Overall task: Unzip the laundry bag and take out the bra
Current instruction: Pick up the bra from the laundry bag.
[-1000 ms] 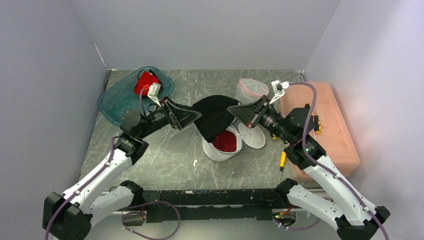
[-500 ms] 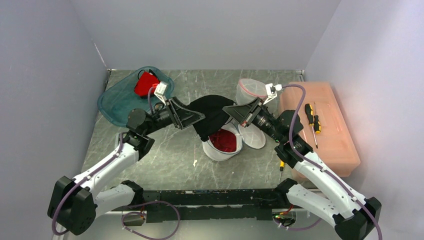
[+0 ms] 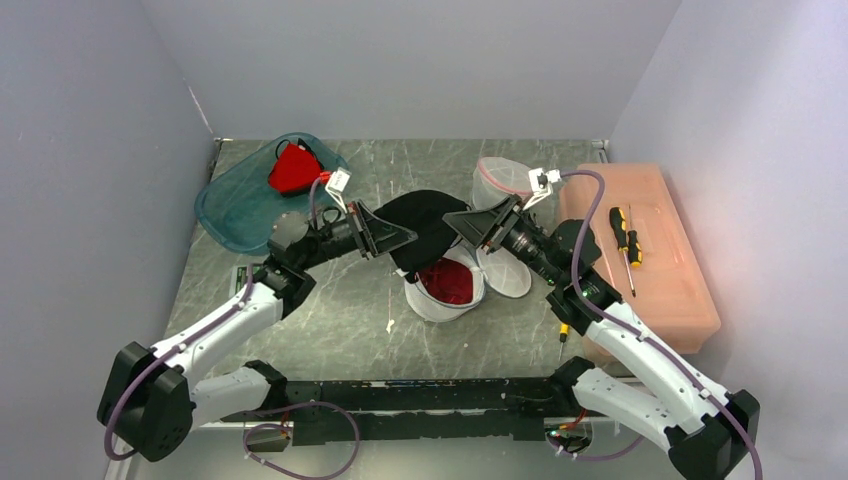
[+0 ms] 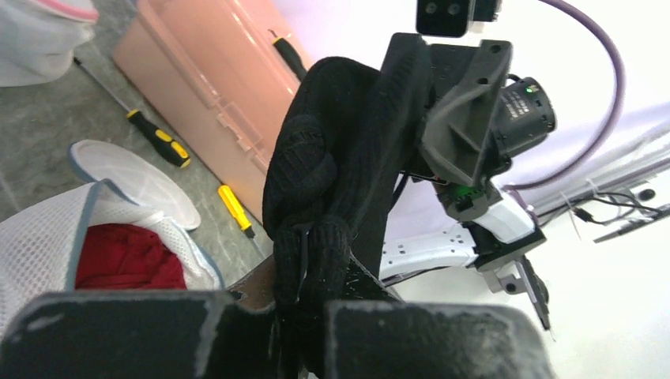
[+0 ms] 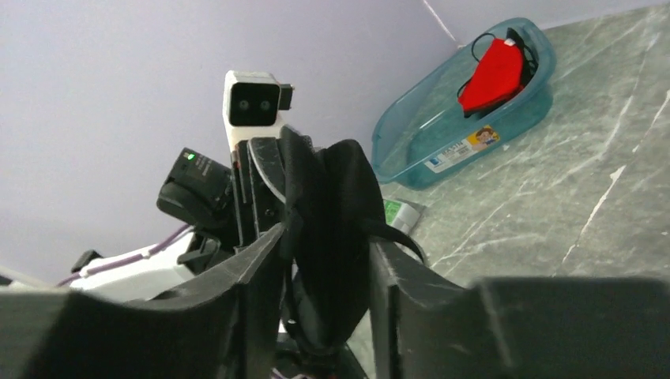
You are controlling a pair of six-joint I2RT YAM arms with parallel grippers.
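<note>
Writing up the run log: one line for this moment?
left gripper shut on black bra | right gripper around bra, grip unclear | mesh laundry bag open, red garment inside

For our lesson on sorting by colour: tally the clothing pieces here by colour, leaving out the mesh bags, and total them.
Red: 2, red garment with black straps in the teal basin, red cloth in the white mesh bag.
Black: 1, black bra.
Total: 3
</note>
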